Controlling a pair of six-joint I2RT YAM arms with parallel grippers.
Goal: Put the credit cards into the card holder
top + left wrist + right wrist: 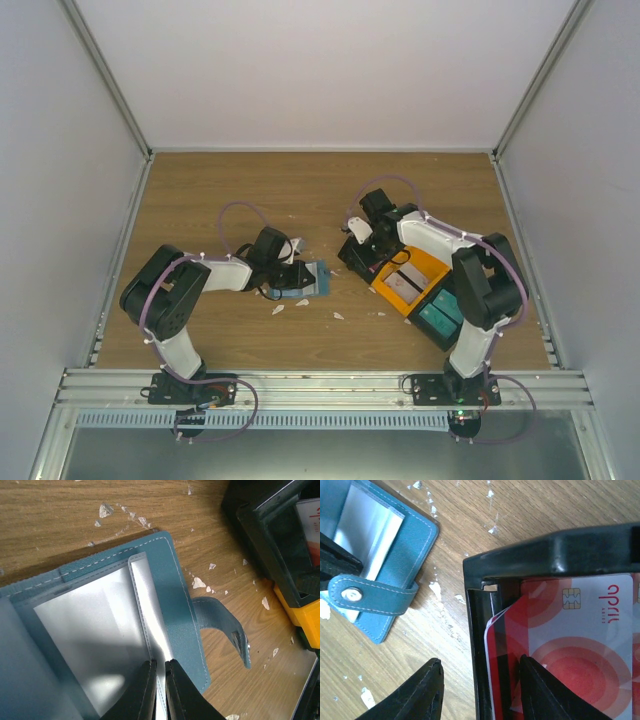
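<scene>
The blue card holder (175,590) lies open on the wooden table, its strap (225,630) curling up at the right. My left gripper (160,664) is shut on the edge of its clear inner sleeve (90,625). In the top view it shows left of centre (303,280). The credit cards (570,645), white with red circles, lie overlapping inside a black bin (555,555). My right gripper (480,662) stands open astride that bin's left wall. One finger (427,690) is outside over the table, the other (535,685) inside, resting on the cards.
An orange bin (410,285) and a dark bin holding teal cards (440,315) sit in a row with the black one under the right arm. White scraps (199,583) litter the wood between holder and bins. Enclosure walls (60,200) stand on both sides and at the back.
</scene>
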